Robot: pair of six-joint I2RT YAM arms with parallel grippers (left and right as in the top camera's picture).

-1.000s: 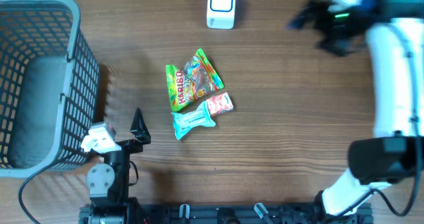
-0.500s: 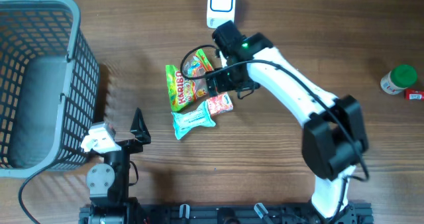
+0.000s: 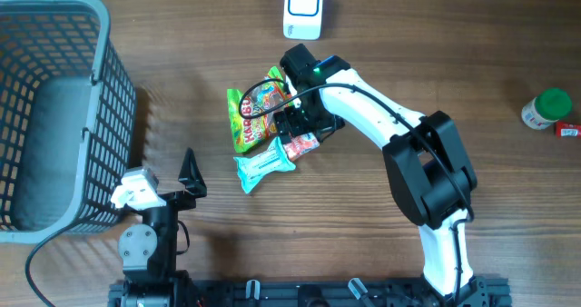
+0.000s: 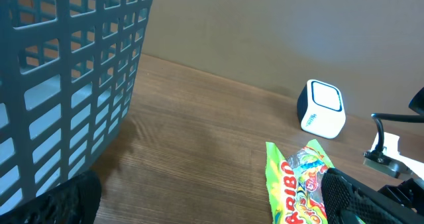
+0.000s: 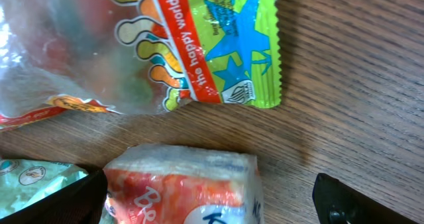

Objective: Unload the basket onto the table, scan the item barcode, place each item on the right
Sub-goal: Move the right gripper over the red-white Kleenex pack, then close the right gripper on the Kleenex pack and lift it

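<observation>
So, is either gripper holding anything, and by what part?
Nothing is held. The right gripper is open above the small red packet; the left gripper is open and empty beside the basket.

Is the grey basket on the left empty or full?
Empty. From overhead the basket shows only its bare grey floor; the snack packets lie outside it.

Field notes, robot only.
- The right arm (image 3: pixel 399 139) reaches forward and to its left from the base. The elbow is bent and the white forearm leads to the wrist.
- The right gripper (image 3: pixel 297 125) points down and sits low. Its jaws stand wide apart and grip nothing. Its dark fingertips (image 5: pixel 358 201) show at the lower corners of the wrist view.
- The left arm (image 3: pixel 150 242) is folded close to its base.
- The left gripper (image 3: pixel 165 175) points forward, jaws wide apart and empty.
</observation>
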